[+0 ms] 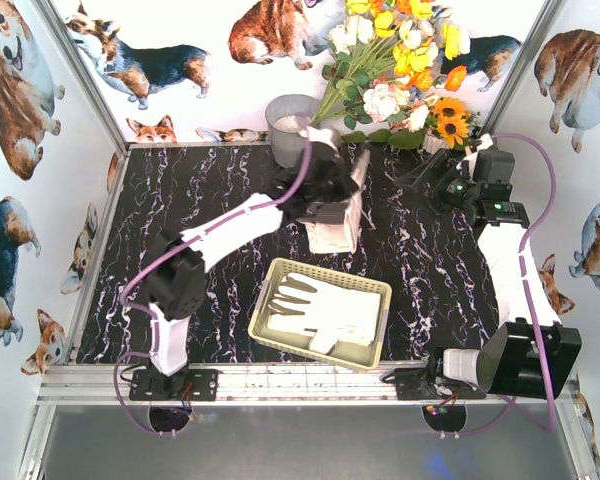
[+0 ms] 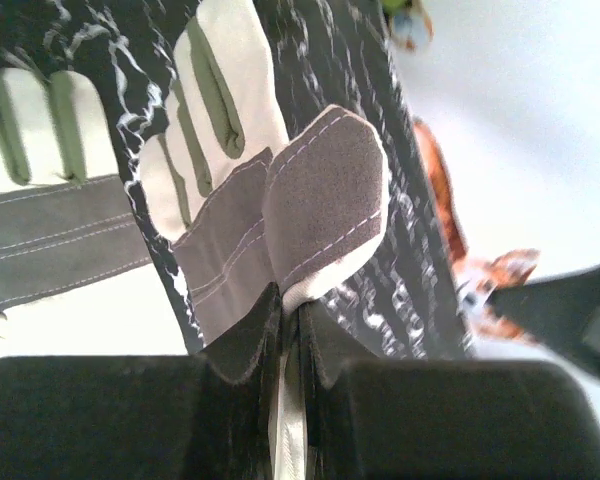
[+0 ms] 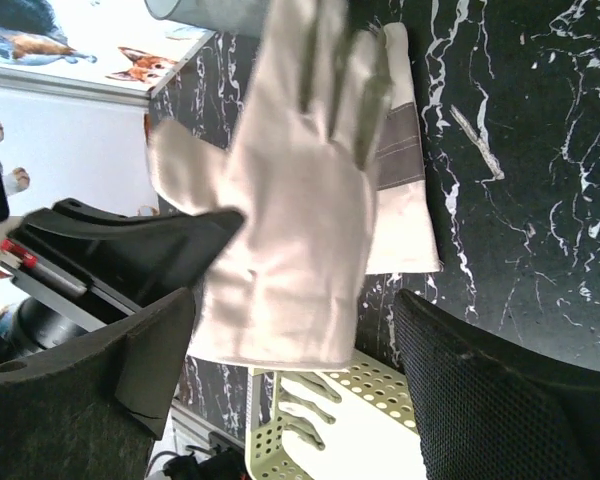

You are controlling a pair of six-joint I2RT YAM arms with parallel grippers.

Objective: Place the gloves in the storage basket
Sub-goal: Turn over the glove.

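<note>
1. Just beyond the far rim of the storage basket (image 1: 365, 352), the left gripper (image 2: 292, 322) is clamped tight on a glove (image 2: 325, 195). The left wrist view shows both pads pinching the grey patch at its edge.
2. That pinched glove hangs pale side out from the jaws, above the dark marbled table (image 1: 190, 190) and not inside the basket.
3. Under and behind it, on the far side of the basket, one more glove lies flat on the table with its olive fingers showing. It has a grey cuff (image 3: 405, 170) and sits just beside the hanging one.
4. Into the basket now: white gloves (image 1: 330, 305) are spread across its floor, olive fingertips pointing to its left wall.
5. The right gripper (image 3: 295, 310) is off to the basket's far right, fingers spread wide with nothing between them, facing the hanging glove.
6. Further back from the basket, a grey bucket (image 1: 290, 130) stands at the table's rear edge, with a bunch of yellow and white flowers (image 1: 400, 60) just to its right.
7. The left arm reaches across the table to the basket's far side.
</note>
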